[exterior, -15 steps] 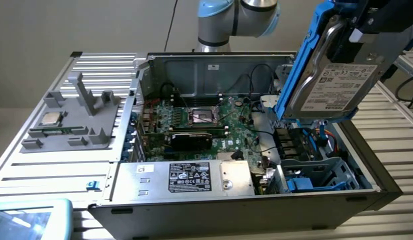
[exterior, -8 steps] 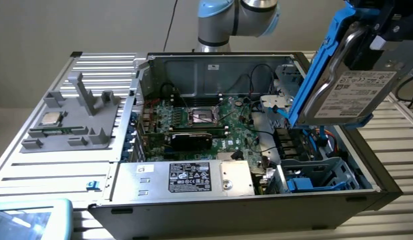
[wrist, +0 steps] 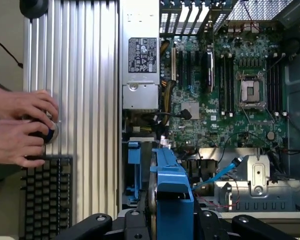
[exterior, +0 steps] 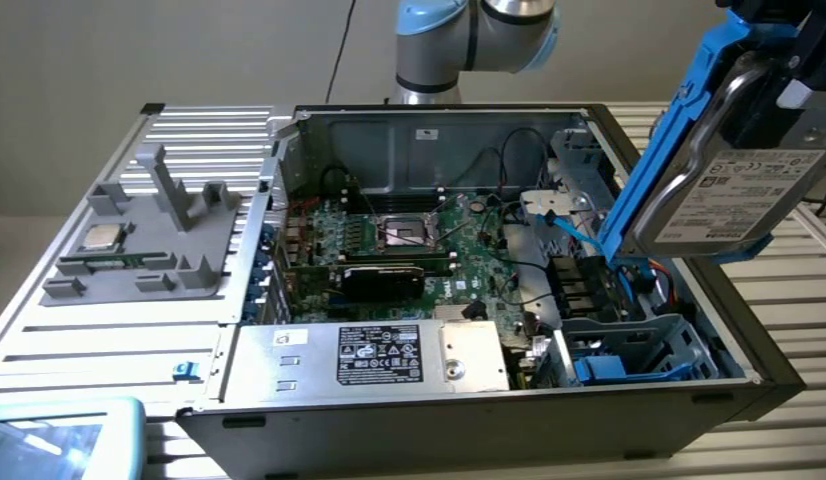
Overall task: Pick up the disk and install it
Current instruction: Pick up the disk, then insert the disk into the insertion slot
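Observation:
The disk [exterior: 727,185], a silver-grey drive with a white label in a bright blue bracket, hangs tilted in the air above the exterior view's right end of the open computer case [exterior: 427,120]. My gripper [exterior: 776,45] is shut on its upper part. In the wrist view the disk [wrist: 171,192] appears edge-on between my black fingers [wrist: 97,222], over the bay area with a blue cage [exterior: 627,350].
Inside the case lie the motherboard [exterior: 400,250], loose cables and a silver power supply [exterior: 373,355] with a black label. A grey fixture [exterior: 146,240] with a CPU chip [exterior: 100,238] sits on the exterior view's left. A person's hands [wrist: 20,125] rest near a keyboard [wrist: 45,195].

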Controlling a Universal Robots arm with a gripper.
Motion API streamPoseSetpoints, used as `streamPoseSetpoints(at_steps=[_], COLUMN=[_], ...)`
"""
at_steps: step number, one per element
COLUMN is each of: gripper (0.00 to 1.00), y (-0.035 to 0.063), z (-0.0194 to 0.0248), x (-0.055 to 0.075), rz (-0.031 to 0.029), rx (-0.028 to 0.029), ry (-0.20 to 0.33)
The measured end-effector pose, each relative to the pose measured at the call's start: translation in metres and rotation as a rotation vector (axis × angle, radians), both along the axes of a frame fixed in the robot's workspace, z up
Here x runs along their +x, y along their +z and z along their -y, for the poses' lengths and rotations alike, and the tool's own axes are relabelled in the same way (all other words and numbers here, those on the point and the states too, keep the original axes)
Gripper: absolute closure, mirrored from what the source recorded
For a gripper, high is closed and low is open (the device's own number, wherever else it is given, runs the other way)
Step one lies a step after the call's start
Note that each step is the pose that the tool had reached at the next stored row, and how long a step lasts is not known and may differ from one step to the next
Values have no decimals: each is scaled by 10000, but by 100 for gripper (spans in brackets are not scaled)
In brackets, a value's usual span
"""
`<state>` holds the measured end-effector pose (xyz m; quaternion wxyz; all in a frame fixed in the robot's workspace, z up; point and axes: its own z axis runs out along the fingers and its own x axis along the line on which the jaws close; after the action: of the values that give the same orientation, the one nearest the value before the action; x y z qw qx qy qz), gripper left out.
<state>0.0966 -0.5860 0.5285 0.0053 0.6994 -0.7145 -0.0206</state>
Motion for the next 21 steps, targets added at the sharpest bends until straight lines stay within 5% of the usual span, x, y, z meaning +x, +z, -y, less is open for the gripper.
streamPoseSetpoints(at_steps=[21], gripper=[63], y=[-3], z=[2], x=[2], rz=[1], rx=[2], ry=[0])
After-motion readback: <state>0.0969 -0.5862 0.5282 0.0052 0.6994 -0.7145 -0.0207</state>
